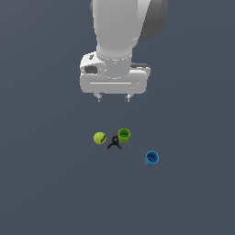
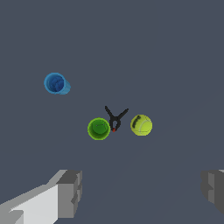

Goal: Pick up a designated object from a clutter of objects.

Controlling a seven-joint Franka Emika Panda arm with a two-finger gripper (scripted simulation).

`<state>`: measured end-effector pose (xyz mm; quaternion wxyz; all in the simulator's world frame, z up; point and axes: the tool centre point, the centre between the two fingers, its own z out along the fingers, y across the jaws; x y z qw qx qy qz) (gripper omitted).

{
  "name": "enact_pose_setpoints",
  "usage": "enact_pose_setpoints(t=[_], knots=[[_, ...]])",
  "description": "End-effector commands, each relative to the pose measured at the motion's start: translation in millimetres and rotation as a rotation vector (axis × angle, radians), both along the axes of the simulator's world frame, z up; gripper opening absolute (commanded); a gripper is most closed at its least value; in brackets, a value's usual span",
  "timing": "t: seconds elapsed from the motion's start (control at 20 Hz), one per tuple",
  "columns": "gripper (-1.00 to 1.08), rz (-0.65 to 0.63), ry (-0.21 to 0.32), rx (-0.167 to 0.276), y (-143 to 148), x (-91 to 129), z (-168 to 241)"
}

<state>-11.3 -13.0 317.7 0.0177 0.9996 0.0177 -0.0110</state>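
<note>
1. While my arm point(image 1: 121, 27) hangs high over the dark floor point(image 1: 46, 193), it is the largest thing in the exterior view; nothing is in contact with it.
2. Gripper point(image 1: 113, 97): fingers spread wide and holding nothing. In the wrist view both fingertips point(image 2: 70, 192) show at the frame's edge, well apart, with bare floor between them. It sits well above the clutter.
3. Green cup point(image 1: 124, 135), my target: upright, mouth open upward, on the floor below and slightly ahead of the gripper. The wrist view looks straight down into it point(image 2: 99, 128).
4. Blue cup point(image 1: 152, 157): similar size, upright, well apart toward the exterior view's right. Not a concern.
5. Yellow-green ball point(image 1: 99, 137): near the green cup, on the far side of the clamp from it.
6. Black clamp point(image 1: 114, 143) with red spot: smallest item, lying between cup and ball, just beside the cup wall; I cannot tell whether it touches.
7. Handling judgement: the cup looks light, stiff and thin-walled, with a smooth tapered side that could slip upward out of a squeeze. Best hold is likely across the outer wall, below the rim, fingers aligned so neither lands on the clamp side.
8. Risk: nudging the clamp, or tipping the cup if one finger lands first.
</note>
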Motion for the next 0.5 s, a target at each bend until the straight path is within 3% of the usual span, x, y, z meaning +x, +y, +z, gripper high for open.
enact_pose_setpoints(t=[0.0,0.45], knots=[[1.00,0.000,0.000,0.000,0.0,0.0,0.0],[1.00,-0.032,-0.002,-0.005,-27.8,4.0,4.4]])
